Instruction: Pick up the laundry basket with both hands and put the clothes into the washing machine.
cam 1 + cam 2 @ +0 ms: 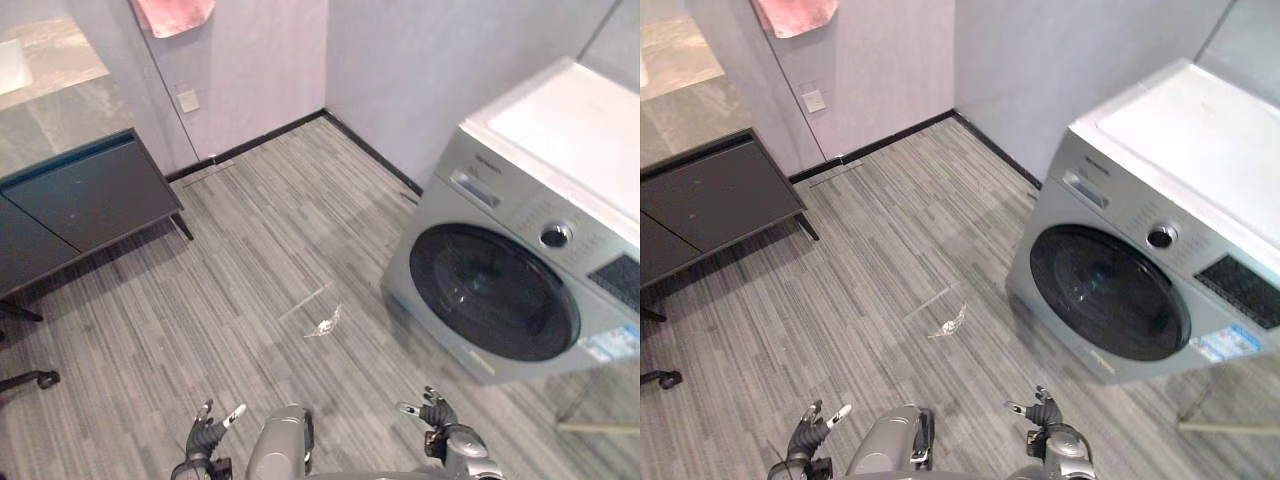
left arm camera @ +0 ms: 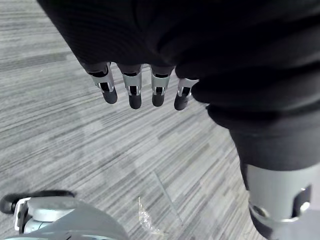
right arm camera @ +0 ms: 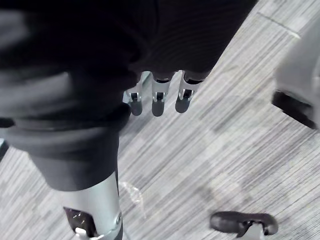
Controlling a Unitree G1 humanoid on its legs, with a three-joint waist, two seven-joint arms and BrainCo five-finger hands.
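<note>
A silver front-loading washing machine stands on the right against the wall, with its round dark door closed. My left hand hangs low at the bottom left over the grey plank floor, open and holding nothing. My right hand hangs at the bottom right, a short way in front of the machine, open and holding nothing too. In the left wrist view its fingers hang straight above bare floor. The right wrist view shows that hand's fingers relaxed in the same way.
A dark low cabinet stands at the left. A pink towel hangs on the far wall. A small clear plastic scrap lies mid-floor. A chair's castor pokes in at the left edge.
</note>
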